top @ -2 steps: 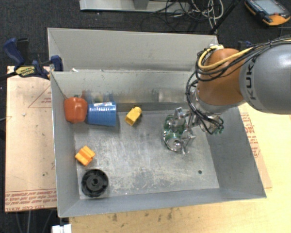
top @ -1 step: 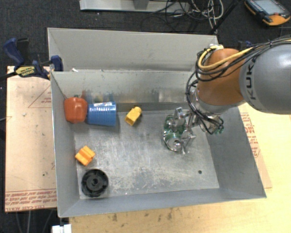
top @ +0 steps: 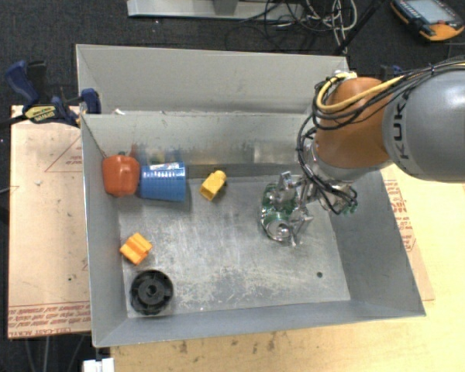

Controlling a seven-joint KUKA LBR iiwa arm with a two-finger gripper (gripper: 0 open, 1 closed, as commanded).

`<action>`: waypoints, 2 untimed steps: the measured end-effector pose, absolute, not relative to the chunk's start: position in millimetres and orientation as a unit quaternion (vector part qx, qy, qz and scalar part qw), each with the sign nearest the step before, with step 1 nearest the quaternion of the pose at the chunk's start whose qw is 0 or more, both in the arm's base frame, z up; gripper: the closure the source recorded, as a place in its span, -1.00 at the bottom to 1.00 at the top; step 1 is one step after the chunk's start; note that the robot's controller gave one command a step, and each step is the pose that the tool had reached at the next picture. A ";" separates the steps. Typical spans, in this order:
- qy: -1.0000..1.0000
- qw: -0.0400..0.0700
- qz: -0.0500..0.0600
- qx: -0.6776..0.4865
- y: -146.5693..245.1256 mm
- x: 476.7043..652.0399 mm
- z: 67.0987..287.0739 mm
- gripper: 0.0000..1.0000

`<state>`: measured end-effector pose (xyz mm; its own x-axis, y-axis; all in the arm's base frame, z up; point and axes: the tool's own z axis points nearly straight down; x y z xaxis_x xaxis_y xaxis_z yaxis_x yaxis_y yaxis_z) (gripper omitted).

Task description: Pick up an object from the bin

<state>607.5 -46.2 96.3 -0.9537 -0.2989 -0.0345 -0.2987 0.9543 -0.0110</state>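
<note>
five loose things lie in the grey bin (top: 240, 304), all in its left half. the gripper (top: 284, 214) hangs low over bare floor right of the bin's middle, well apart from every one of them. whether the pincer is wide or narrow i cannot tell from where i stand, and i'd judge nothing is picked yet.

three things sit in a row along the far wall: an orange-red rounded piece (top: 121, 175) near the left wall, a blue ribbed cup (top: 163, 183) on its side touching it, and a small yellow block (top: 212, 184) just beside the cup. that wall probably keeps the round ones from rolling. a small orange block (top: 136, 247) lies near the left wall, and a black round disc (top: 151, 291) with a hollow hub sits in the near-left corner.

the yellow block is nearest the gripper. it is chunky, tilted and free on its right side, so it looks the likeliest pick.
</note>
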 end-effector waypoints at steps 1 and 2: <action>0.988 0.018 -0.003 -0.151 -46.2 607.5 96.3 1.00; 0.988 0.018 -0.003 -0.151 -46.2 607.5 96.3 1.00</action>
<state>607.5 -46.2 96.3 -0.9536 -0.2990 -0.0345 -0.2988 0.9542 -0.0112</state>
